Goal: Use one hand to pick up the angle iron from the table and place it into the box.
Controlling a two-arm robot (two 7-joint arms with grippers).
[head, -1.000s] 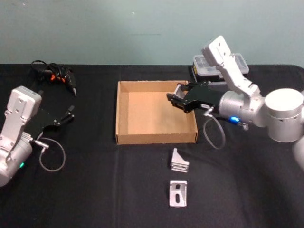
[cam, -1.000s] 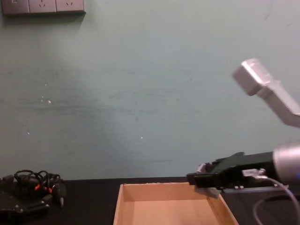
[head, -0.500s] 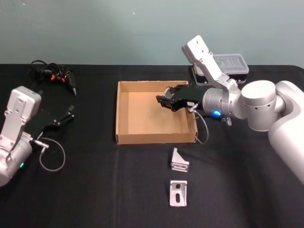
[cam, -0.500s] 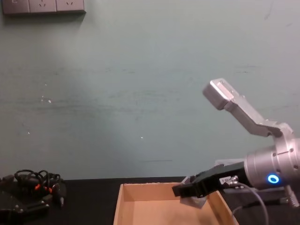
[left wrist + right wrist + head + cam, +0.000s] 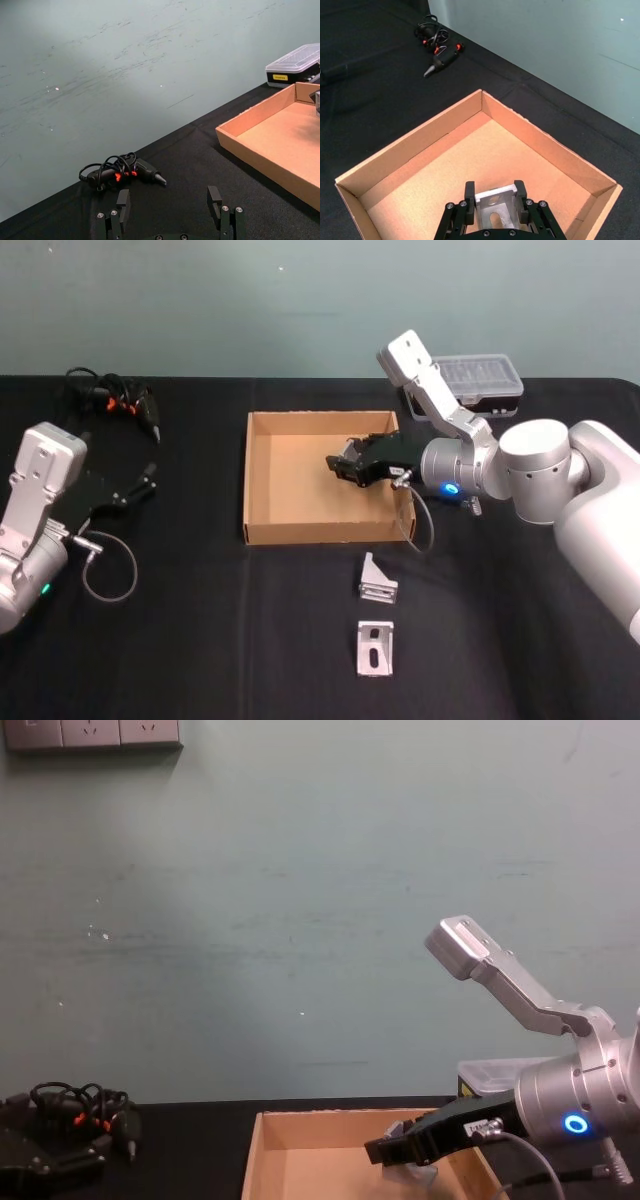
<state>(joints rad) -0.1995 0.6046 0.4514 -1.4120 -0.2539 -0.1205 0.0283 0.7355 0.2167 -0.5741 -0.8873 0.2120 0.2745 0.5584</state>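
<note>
My right gripper (image 5: 345,464) hangs over the right half of the tan cardboard box (image 5: 262,480) and is shut on a silver angle iron (image 5: 494,208). The wrist view shows the bracket clamped between the two black fingers, above the box floor (image 5: 470,165). From the chest view the gripper (image 5: 385,1152) sits about level with the box (image 5: 275,1160) rim. Two more angle irons lie on the black table in front of the box, one upright (image 5: 377,579) and one flat (image 5: 375,647). My left gripper (image 5: 148,478) is parked at the left, open (image 5: 170,207) with nothing between its fingers.
A tangle of black cable with a small black and orange tool (image 5: 120,400) lies at the back left. A clear-lidded plastic case (image 5: 478,378) stands behind the right arm. The table between my left gripper and the box is bare.
The right gripper carried the angle iron leftward from the box's right wall to over its floor and dropped lower. The left arm stayed still.
</note>
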